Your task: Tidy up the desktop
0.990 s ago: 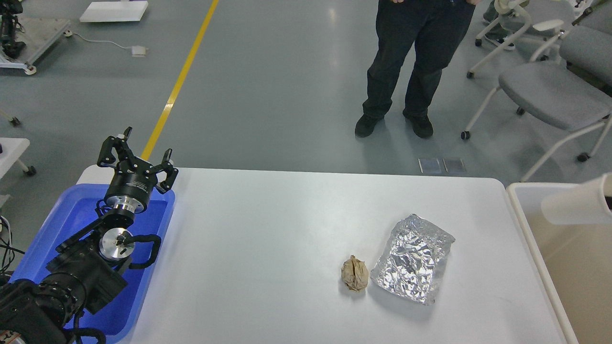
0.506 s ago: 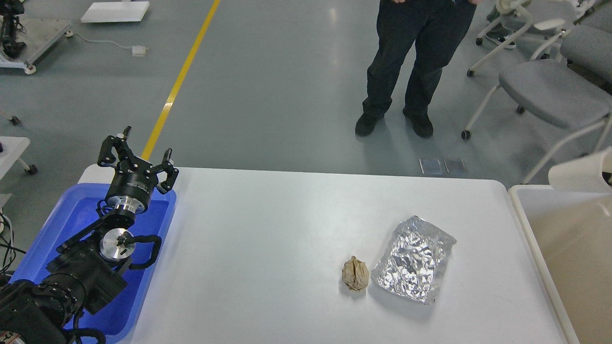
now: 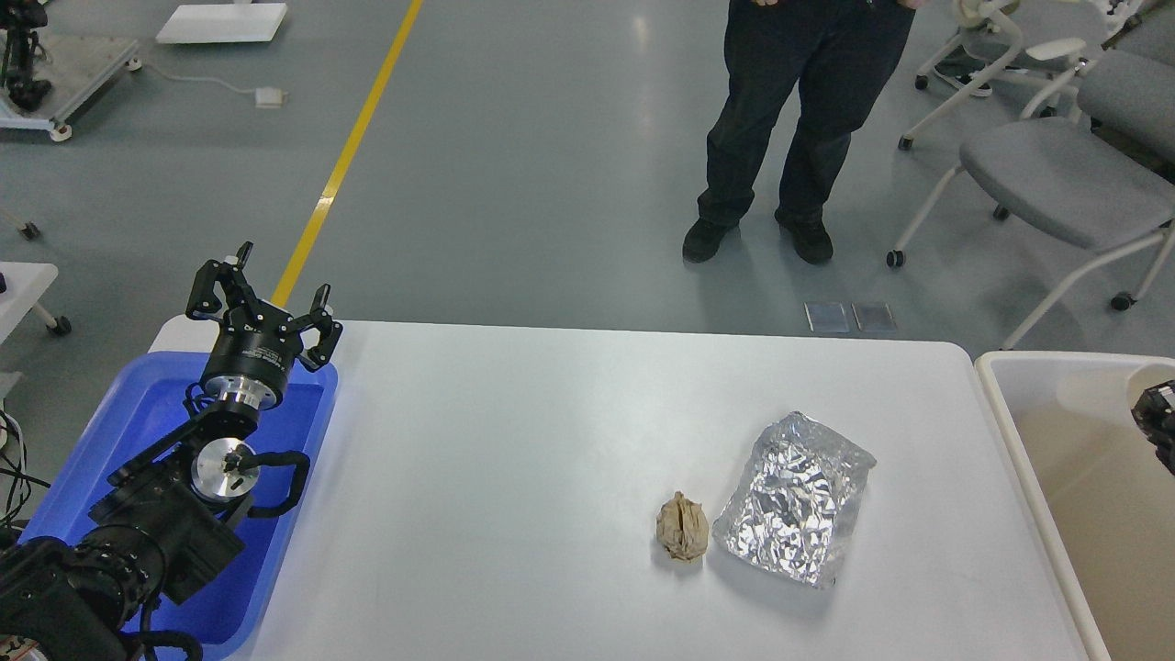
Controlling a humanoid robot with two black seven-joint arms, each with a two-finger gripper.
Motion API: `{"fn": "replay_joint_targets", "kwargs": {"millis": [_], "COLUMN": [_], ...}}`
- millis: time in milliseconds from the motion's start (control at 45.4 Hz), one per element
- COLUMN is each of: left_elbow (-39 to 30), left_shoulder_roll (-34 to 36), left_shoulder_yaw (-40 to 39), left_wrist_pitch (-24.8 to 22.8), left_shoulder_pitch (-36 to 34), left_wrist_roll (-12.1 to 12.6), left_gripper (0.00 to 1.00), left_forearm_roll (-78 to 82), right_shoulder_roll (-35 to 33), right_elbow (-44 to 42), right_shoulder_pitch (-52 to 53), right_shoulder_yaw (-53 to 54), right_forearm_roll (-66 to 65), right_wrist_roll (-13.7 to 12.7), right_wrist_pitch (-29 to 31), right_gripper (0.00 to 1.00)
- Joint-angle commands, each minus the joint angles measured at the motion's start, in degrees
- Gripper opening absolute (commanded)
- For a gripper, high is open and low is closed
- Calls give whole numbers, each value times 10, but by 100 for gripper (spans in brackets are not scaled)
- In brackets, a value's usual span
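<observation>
one desktop point(image 3: 514, 477), white w/ rounded corners, filling the middle of the head view. on it, two loose things toward the right front: one crumpled brown paper wad point(image 3: 682, 538) and one creased silver foil sheet point(image 3: 794, 497), just beside each other, wad on the left, can't tell if touching. one blue tray point(image 3: 138, 404) at the desktop's left end; one beige-white tub point(image 3: 1065, 441) at the right end. one left gripper point(image 3: 268, 298) held up over the tray's far corner, both fingers spread wide, nothing between them. right gripper: only a dark bit point(image 3: 1158, 420) at the right edge over the tub, can't tell its state. beyond the desktop: one person point(image 3: 789, 119) in dark trousers, standing on grey floor, two black shoes visible; one yellow floor line point(image 3: 353, 138); two grey chairs point(image 3: 1056, 174) on castors at far right.
</observation>
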Motion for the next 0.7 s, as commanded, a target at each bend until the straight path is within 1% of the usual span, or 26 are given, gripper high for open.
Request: {"fn": "replay_joint_targets", "kwargs": {"millis": [0, 88, 110, 220, 352, 550, 572, 594, 616, 638, 660, 682], "left_elbow": [0, 0, 0, 0, -1, 0, 0, 0, 0, 0, 0, 0], "left_shoulder_roll": [0, 0, 0, 0, 0, 1, 0, 0, 1, 0, 0, 0], "left_shoulder_yaw": [0, -1, -1, 0, 0, 0, 0, 0, -1, 0, 0, 0], "left_wrist_pitch": [0, 0, 0, 0, 1, 1, 1, 1, 1, 1, 1, 1], "left_shoulder_pitch": [0, 0, 0, 0, 0, 0, 0, 0, 0, 0, 0, 0], "left_wrist_roll": [0, 0, 0, 0, 0, 0, 0, 0, 0, 0, 0, 0], "left_gripper": [100, 100, 100, 100, 100, 100, 100, 100, 100, 100, 100, 100], "left_forearm_roll": [0, 0, 0, 0, 0, 0, 0, 0, 0, 0, 0, 0], "right_shoulder_roll": [86, 98, 102, 111, 114, 114, 114, 114, 114, 113, 112, 111], "right_elbow": [-77, -77, -77, -77, -77, -77, -77, -77, -77, -78, -78, -78], "right_shoulder_pitch": [-34, -35, -36, -38, -46, -54, -54, -54, -54, -54, -54, -54], "right_shoulder_yaw": [3, 7, 11, 20, 32, 41, 41, 41, 43, 46, 49, 54], "right_forearm_roll": [179, 216, 234, 261, 269, 269, 269, 269, 269, 269, 269, 269], "right_wrist_roll": [-93, -109, -117, -137, -139, -139, -139, -139, -139, -139, -139, -139], "right_wrist_pitch": [-45, -71, -78, -95, -113, -123, -123, -123, -123, -123, -123, -123], "right_gripper": [0, 0, 0, 0, 0, 0, 4, 21, 43, 63, 69, 73]}}
